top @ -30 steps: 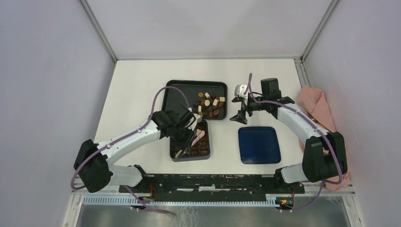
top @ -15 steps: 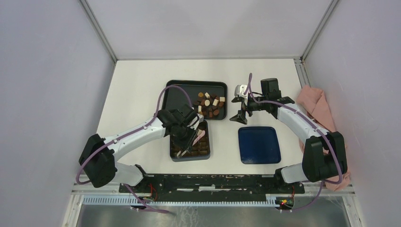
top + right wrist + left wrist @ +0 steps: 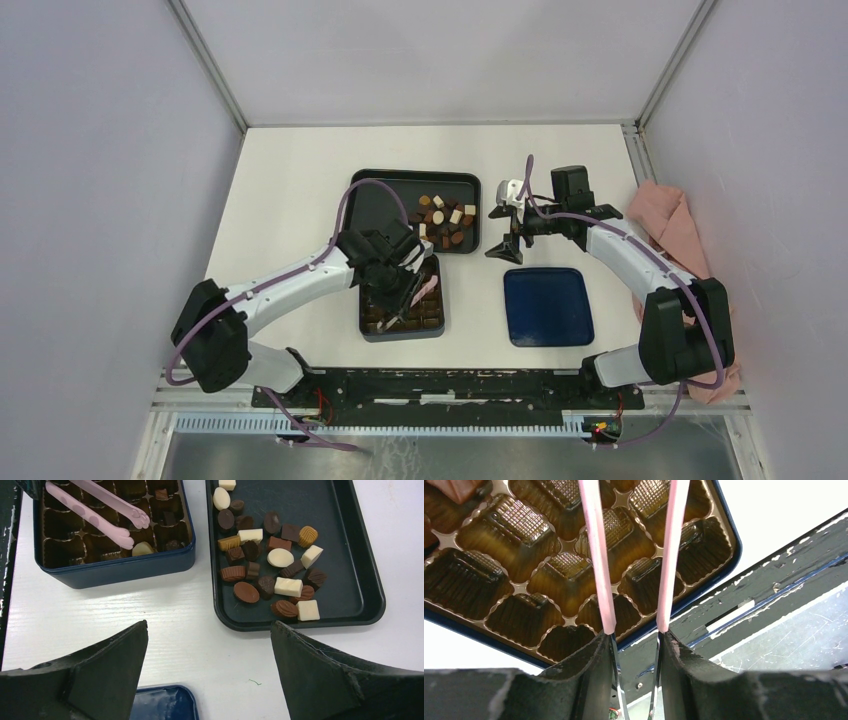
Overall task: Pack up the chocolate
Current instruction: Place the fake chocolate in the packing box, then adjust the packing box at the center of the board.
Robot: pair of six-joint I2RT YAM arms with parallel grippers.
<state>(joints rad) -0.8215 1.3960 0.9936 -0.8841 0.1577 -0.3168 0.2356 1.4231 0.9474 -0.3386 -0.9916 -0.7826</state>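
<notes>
Several chocolate pieces (image 3: 440, 218) in brown, dark and cream lie in a black tray (image 3: 372, 200); the right wrist view shows the chocolate (image 3: 270, 565) close up. My left gripper (image 3: 392, 282) is shut on pink tweezers (image 3: 596, 555) and hangs over the dark compartment box (image 3: 400, 330). The tweezers (image 3: 100, 500) have their tips apart over the box (image 3: 115, 570), next to a cream piece (image 3: 142, 549) in a compartment. My right gripper (image 3: 209, 625) stands open over bare table, between tray and lid, holding nothing.
A blue lid (image 3: 548, 306) lies flat right of the box, with its corner (image 3: 160, 702) under my right gripper. A pink cloth (image 3: 670, 230) is bunched at the table's right edge. Grey walls enclose the table.
My left arm has shifted slightly right and away over the box, and the tweezers' arms have spread a little. The right arm has not moved.
</notes>
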